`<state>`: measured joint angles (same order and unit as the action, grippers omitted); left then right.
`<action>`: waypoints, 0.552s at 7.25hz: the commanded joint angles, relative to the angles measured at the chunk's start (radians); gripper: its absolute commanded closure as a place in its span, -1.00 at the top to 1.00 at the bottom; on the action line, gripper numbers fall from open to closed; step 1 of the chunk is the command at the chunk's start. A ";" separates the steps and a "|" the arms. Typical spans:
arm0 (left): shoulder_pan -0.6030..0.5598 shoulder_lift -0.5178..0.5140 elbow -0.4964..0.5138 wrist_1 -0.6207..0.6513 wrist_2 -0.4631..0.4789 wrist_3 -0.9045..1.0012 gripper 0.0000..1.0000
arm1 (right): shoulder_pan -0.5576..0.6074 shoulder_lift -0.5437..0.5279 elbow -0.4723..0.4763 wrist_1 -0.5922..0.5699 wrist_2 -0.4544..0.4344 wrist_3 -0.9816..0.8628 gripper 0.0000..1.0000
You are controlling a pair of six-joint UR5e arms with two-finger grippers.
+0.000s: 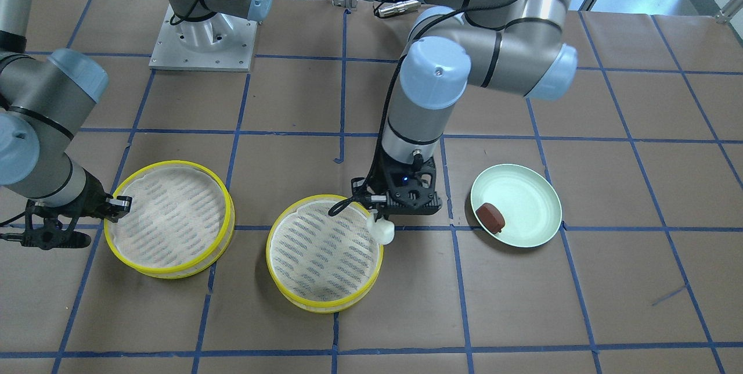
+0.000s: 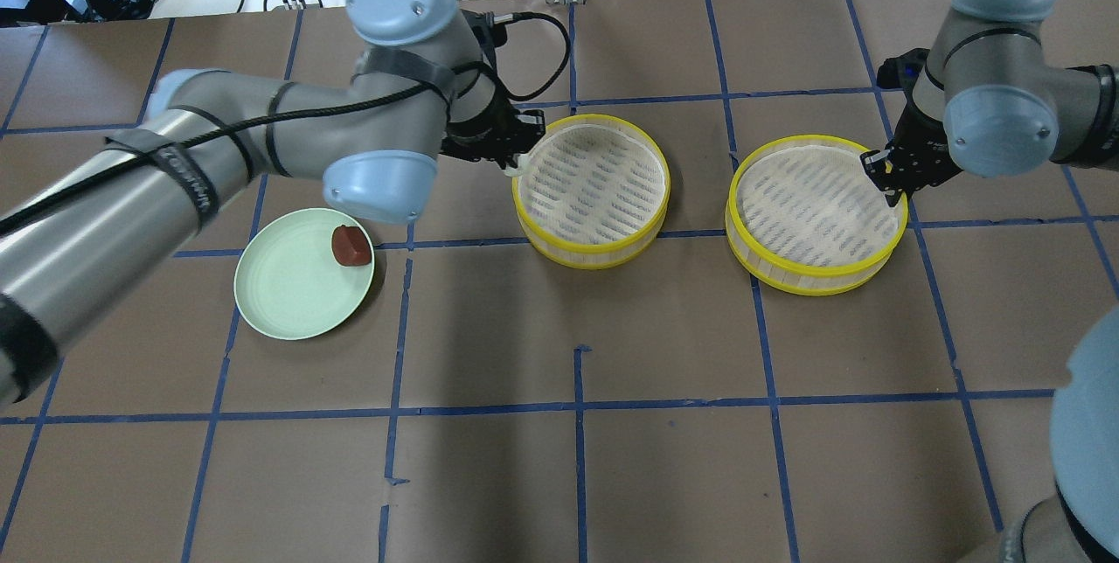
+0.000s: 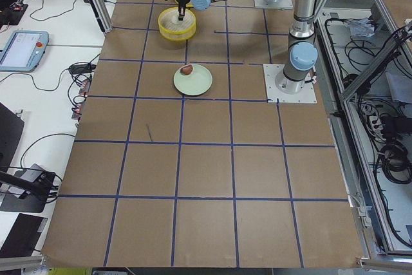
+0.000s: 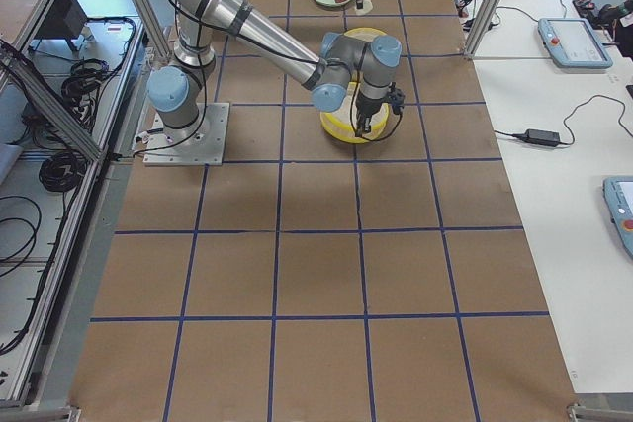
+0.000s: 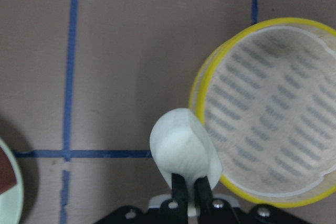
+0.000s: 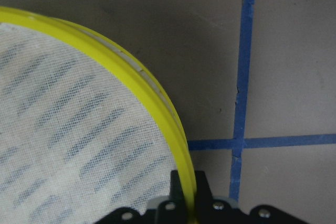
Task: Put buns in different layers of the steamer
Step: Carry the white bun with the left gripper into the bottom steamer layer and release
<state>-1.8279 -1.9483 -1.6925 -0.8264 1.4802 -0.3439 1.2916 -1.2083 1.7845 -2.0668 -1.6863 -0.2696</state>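
My left gripper (image 1: 378, 218) is shut on the white bun (image 1: 384, 230) and holds it over the edge of the middle steamer tray (image 1: 270, 253). The wrist view shows the bun (image 5: 181, 148) just outside the yellow rim (image 5: 197, 93). My right gripper (image 2: 881, 171) is shut on the yellow rim of the other steamer tray (image 2: 813, 283). Its fingers (image 6: 181, 184) pinch the rim (image 6: 131, 72). Both trays hold nothing but their liners. The dark reddish-brown bun (image 2: 348, 245) lies on the pale green plate (image 2: 280, 301).
The two trays stand side by side with a gap between them. The plate (image 1: 534, 211) sits on the left arm's side of the table. The arm bases stand at the robot's edge of the table (image 1: 203, 37).
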 commanded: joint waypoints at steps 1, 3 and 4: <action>-0.024 -0.090 0.022 0.122 -0.008 -0.043 0.22 | -0.002 -0.003 -0.004 0.001 0.004 0.004 -0.88; -0.027 -0.092 0.014 0.122 -0.003 -0.035 1.00 | -0.002 -0.004 0.001 -0.001 0.004 0.004 -0.88; -0.027 -0.075 0.008 0.122 0.006 -0.024 1.00 | -0.002 -0.004 0.001 -0.001 0.005 0.003 -0.88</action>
<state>-1.8533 -2.0344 -1.6789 -0.7057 1.4790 -0.3773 1.2902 -1.2117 1.7844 -2.0676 -1.6825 -0.2657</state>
